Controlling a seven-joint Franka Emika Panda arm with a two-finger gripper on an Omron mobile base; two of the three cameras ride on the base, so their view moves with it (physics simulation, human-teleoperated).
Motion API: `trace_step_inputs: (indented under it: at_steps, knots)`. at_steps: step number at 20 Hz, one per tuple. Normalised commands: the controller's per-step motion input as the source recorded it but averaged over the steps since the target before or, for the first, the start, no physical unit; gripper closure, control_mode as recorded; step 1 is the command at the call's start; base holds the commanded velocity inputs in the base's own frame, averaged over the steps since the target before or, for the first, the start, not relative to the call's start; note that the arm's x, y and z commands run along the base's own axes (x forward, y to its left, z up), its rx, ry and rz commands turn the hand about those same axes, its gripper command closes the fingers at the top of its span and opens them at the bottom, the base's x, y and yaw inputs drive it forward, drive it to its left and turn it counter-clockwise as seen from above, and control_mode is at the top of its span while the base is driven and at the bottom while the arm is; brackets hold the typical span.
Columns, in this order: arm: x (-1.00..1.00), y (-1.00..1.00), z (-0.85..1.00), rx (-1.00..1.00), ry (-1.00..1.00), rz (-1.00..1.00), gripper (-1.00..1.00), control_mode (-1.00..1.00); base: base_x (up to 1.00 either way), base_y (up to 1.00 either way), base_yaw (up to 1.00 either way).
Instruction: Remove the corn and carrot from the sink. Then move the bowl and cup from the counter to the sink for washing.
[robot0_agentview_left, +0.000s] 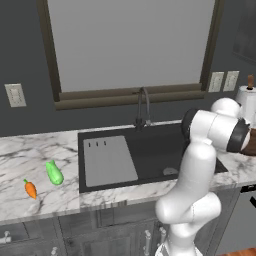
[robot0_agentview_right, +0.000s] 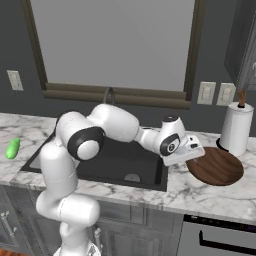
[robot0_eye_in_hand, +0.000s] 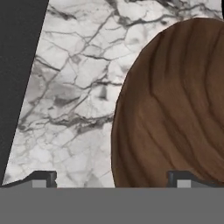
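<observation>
I am holding my gripper (robot0_eye_in_hand: 111, 177) wide open, empty, over one wooden bowl's (robot0_agentview_right: 216, 166) rim at the counter's (robot0_agentview_right: 210, 192) right end. One corn (robot0_agentview_left: 54, 173) and one carrot (robot0_agentview_left: 31, 189) are lying left of the sink (robot0_agentview_left: 150, 150).

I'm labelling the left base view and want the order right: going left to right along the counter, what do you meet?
Carrot → corn → grey drainboard → sink basin with its drain → robot arm.

One corn (robot0_agentview_left: 54, 172), carrot (robot0_agentview_left: 31, 189), bowl (robot0_agentview_right: 215, 166)
</observation>
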Motion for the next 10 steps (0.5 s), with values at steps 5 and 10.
trace_step_inputs:
  at_steps: [5,10]
  knots:
    - [0.21,-0.17,-0.14,0.0,0.0,0.0,-1.0,-1.0,0.0,0.0,0.0]
    - [0.2,-0.14,-0.11,0.0,0.0,0.0,-1.0,-1.0,0.0,0.0,0.0]
